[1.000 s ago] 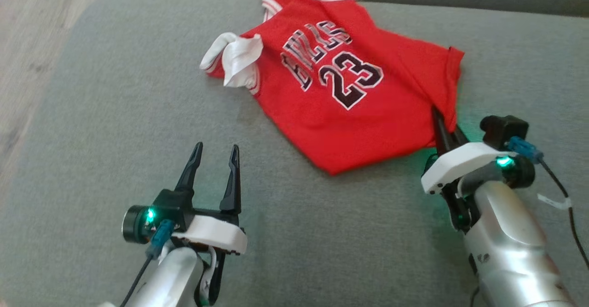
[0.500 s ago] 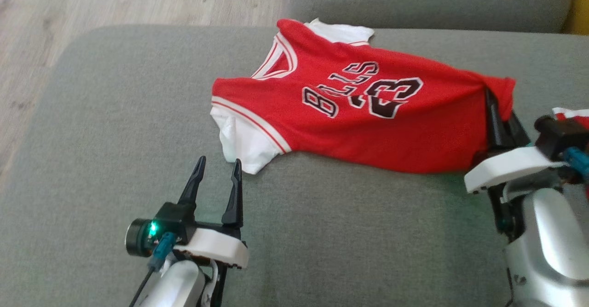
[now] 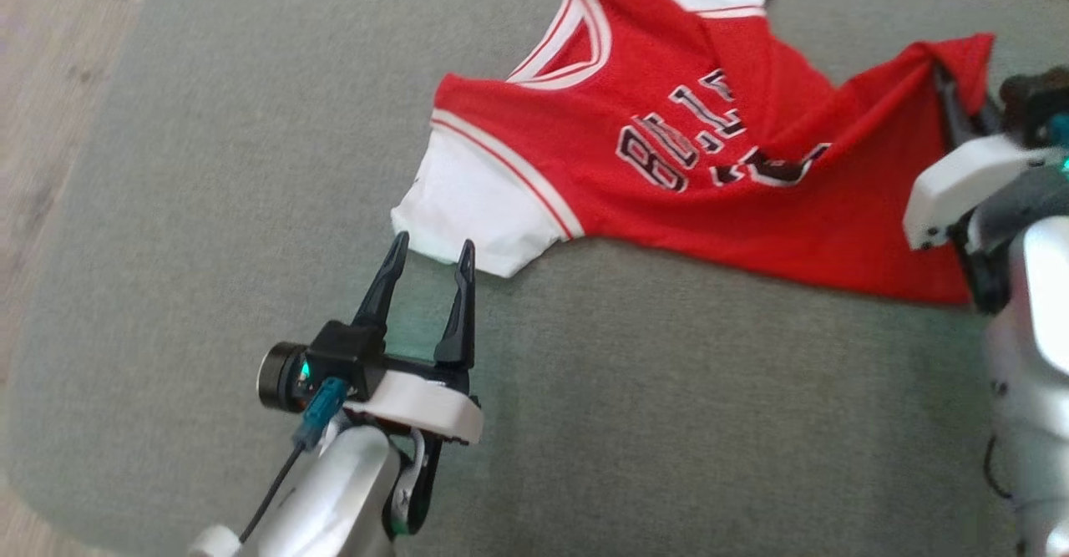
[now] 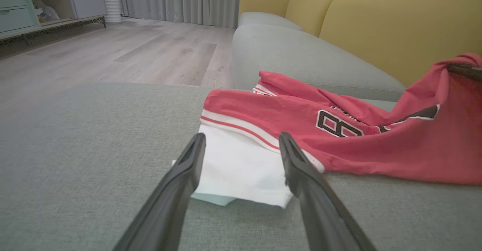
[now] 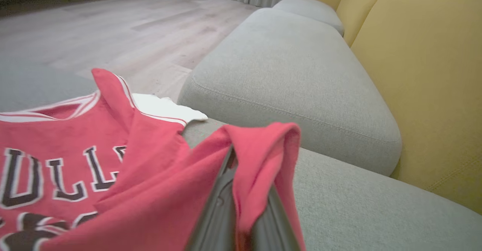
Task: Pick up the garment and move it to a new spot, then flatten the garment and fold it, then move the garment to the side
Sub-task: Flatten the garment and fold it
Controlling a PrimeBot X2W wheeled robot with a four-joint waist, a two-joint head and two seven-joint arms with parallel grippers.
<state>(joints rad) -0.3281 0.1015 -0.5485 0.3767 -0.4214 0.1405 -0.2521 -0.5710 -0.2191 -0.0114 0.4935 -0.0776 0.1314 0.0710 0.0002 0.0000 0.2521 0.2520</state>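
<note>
Red garment is pinched by the raised right hand; left hand (spread) is pointed at its sleeve.

Red jersey garment: white sleeves, white-striped trim, dark white-edged lettering. Grey fabric cushion. Yellow sofa backrest, upper right.
</note>
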